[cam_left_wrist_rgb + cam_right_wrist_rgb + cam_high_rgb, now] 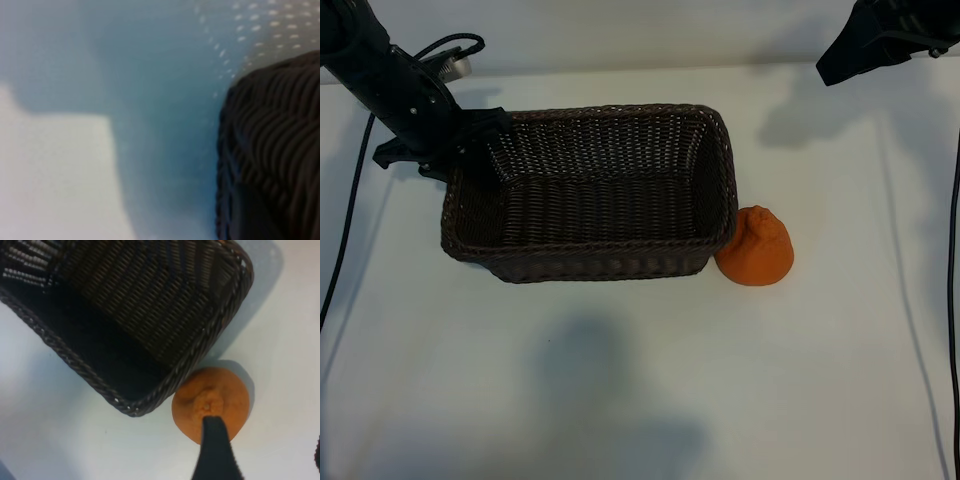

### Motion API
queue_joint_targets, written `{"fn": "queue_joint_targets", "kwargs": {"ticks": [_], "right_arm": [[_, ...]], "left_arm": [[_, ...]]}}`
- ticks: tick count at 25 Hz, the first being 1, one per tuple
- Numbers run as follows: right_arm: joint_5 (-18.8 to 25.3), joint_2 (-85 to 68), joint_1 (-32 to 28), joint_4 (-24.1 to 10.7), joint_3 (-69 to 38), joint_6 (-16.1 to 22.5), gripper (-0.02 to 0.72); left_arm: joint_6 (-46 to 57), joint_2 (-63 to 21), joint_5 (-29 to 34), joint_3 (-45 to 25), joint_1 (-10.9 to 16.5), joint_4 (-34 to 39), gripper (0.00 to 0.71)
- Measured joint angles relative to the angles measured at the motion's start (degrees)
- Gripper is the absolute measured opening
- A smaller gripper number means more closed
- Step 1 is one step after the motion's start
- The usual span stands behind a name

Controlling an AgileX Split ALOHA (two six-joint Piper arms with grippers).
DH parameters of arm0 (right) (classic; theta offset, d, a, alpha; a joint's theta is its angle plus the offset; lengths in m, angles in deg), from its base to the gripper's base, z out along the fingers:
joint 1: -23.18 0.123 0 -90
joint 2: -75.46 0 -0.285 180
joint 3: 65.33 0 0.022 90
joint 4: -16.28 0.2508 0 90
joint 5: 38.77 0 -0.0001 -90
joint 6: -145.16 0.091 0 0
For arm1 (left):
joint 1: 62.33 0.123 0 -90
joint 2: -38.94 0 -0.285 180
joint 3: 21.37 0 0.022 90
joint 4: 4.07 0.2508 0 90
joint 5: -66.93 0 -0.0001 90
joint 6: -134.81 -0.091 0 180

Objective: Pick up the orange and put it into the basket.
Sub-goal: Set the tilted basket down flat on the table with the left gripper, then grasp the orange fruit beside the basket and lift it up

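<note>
The orange (756,247) sits on the white table, touching the basket's right near corner; its knob points up in the right wrist view (210,402). The dark brown wicker basket (720,190) stands mid-table with nothing inside it. My right gripper (265,436) hovers high, behind and to the right of the orange, open, one dark finger (216,450) across the fruit and the other at the picture's edge. In the exterior view both arms show, the right one at the far right. My left gripper (480,132) is at the basket's far left corner, the wicker (270,150) close beside it.
White tabletop (620,380) stretches in front of the basket and to the right of the orange. Black cables (345,230) run along the left side, and another (954,300) hangs along the right edge.
</note>
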Motion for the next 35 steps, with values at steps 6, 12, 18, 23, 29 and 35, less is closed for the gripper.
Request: {"fn": "queue_joint_targets", "kwargs": {"ticks": [6,12,18,23,29,35], "right_arm": [[0.0,0.0,0.0,0.0,0.0,0.0,0.462],[0.0,0.0,0.0,0.0,0.0,0.0,0.462],[0.0,0.0,0.0,0.0,0.0,0.0,0.462],[0.0,0.0,0.0,0.0,0.0,0.0,0.462],[0.0,0.0,0.0,0.0,0.0,0.0,0.462],[0.0,0.0,0.0,0.0,0.0,0.0,0.462]], "left_arm": [[0.0,0.0,0.05,0.0,0.0,-0.34,0.393],[-0.05,0.0,0.27,0.0,0.0,-0.34,0.4],[-0.05,-0.05,2.05,0.1,0.24,-0.29,0.4],[0.62,-1.99,3.57,0.58,1.37,-0.29,0.4],[1.5,-5.03,4.53,0.94,1.89,0.84,0.4],[2.93,-7.25,4.53,0.94,1.97,3.73,0.4]]}}
